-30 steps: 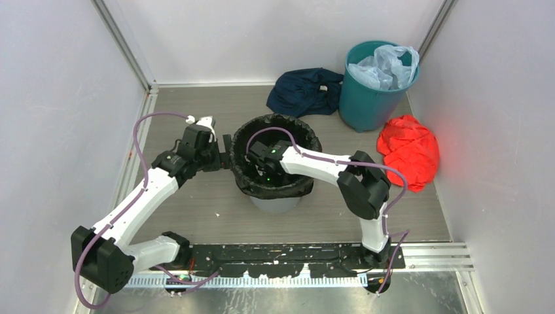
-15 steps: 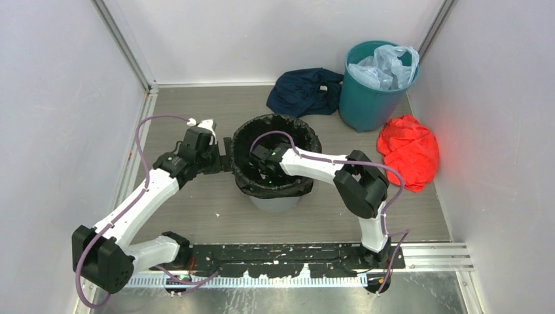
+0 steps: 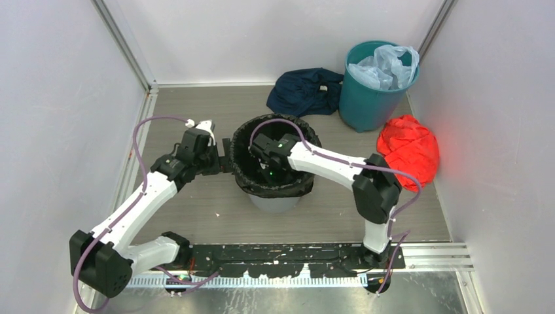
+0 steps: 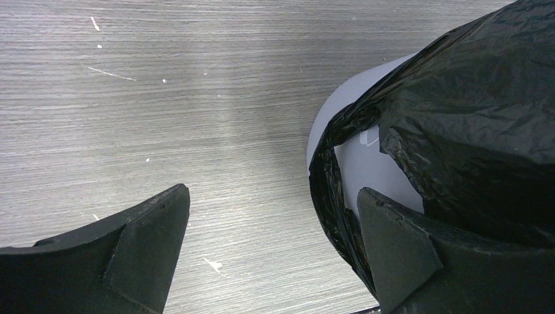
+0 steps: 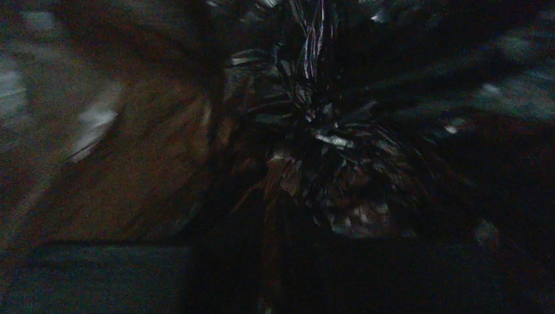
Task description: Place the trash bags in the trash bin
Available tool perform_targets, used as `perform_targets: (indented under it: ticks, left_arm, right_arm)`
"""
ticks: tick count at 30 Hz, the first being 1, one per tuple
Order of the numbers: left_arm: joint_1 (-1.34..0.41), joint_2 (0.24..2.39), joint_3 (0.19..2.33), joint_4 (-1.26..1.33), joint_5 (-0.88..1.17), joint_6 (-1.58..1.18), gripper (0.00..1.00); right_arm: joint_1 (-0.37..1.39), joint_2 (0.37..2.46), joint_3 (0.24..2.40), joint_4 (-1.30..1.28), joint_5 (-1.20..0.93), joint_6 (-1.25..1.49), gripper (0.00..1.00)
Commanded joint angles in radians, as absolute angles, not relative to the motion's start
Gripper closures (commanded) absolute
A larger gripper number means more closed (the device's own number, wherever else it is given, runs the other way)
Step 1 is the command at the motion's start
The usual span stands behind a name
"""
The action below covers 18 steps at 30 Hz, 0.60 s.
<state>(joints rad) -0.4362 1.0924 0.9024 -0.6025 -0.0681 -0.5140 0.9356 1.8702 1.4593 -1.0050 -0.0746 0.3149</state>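
Observation:
The black trash bag (image 3: pixel 296 186) lines the grey trash bin (image 3: pixel 275 204), with its hem folded over the rim. My left gripper (image 3: pixel 226 161) is open at the bin's left side. In the left wrist view the left gripper (image 4: pixel 275 219) has its jaws wide apart. The bag's hem (image 4: pixel 458 124) and the grey bin wall (image 4: pixel 373 173) lie just inside the right fingertip (image 4: pixel 406 248). My right gripper (image 3: pixel 263 165) reaches down inside the lined bin. Its wrist view shows only dark crinkled black plastic (image 5: pixel 327 137), and its fingers cannot be made out.
A teal bin (image 3: pixel 370 101) holding a pale blue plastic bag (image 3: pixel 386 65) stands at the back right. A dark blue cloth (image 3: pixel 302 91) lies left of it. A red cloth bundle (image 3: pixel 411 150) lies by the right wall. White walls close in on three sides.
My right arm's elbow has swung to the right and its wrist has risen slightly inside the bin. The left arm has barely moved.

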Motion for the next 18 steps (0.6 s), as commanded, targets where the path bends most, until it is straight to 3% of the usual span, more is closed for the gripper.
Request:
perform_targets:
  ticks: [1, 3, 13, 18]
  left_arm:
    - [-0.431, 1.063, 0.924, -0.589, -0.077, -0.502, 0.00]
    - [-0.431, 1.060, 0.931, -0.595, -0.078, -0.501, 0.00]
    - [-0.431, 1.021, 1.036, -0.708, -0.098, -0.483, 0.00]
    - [-0.431, 0.990, 1.151, -0.812, -0.106, -0.459, 0.00]
  right_arm:
    - [0.935, 1.732, 1.568, -1.055, -0.023, 0.322, 0.79]
    - [0.934, 1.706, 1.599, -1.064, -0.005, 0.330, 0.71]
    - [0.934, 1.507, 1.679, -1.018, 0.149, 0.376, 0.56]
    - [0.934, 1.389, 1.709, -1.019, 0.231, 0.398, 0.43]
